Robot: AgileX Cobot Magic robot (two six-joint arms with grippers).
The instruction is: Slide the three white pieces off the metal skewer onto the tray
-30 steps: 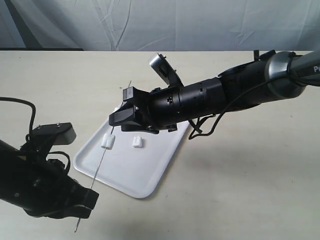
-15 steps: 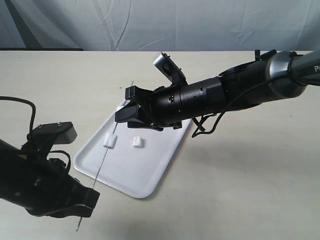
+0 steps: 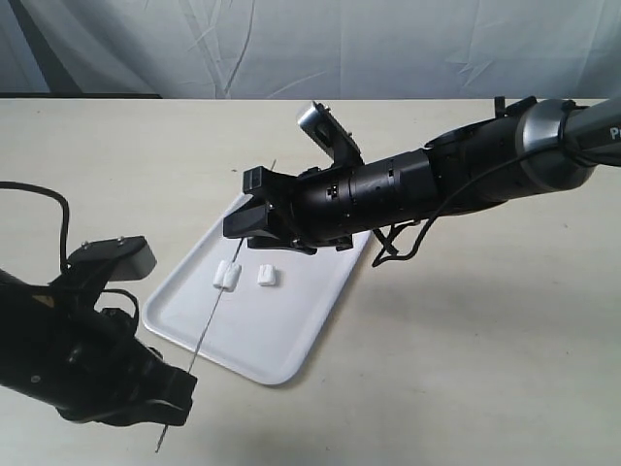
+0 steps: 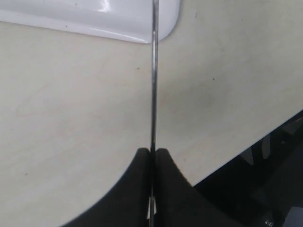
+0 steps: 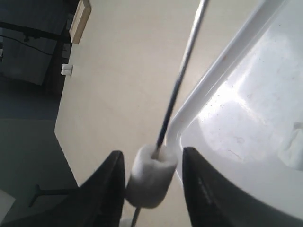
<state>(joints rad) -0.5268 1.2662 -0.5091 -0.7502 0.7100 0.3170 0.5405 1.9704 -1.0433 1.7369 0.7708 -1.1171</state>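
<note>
Left gripper (image 4: 152,152) clamps the skewer (image 4: 153,85); right gripper (image 5: 152,158) straddles a white piece (image 5: 150,182) on it by the rim of the tray (image 5: 227,61), whether squeezing I cannot tell.

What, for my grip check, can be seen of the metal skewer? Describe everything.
The metal skewer is a very thin, straight grey rod, slanting over a corner of the tray. The left gripper is shut on its lower end, with a short tip poking past. One white piece is threaded on it between the open fingers of the right gripper. The far end sticks out beyond.
</note>
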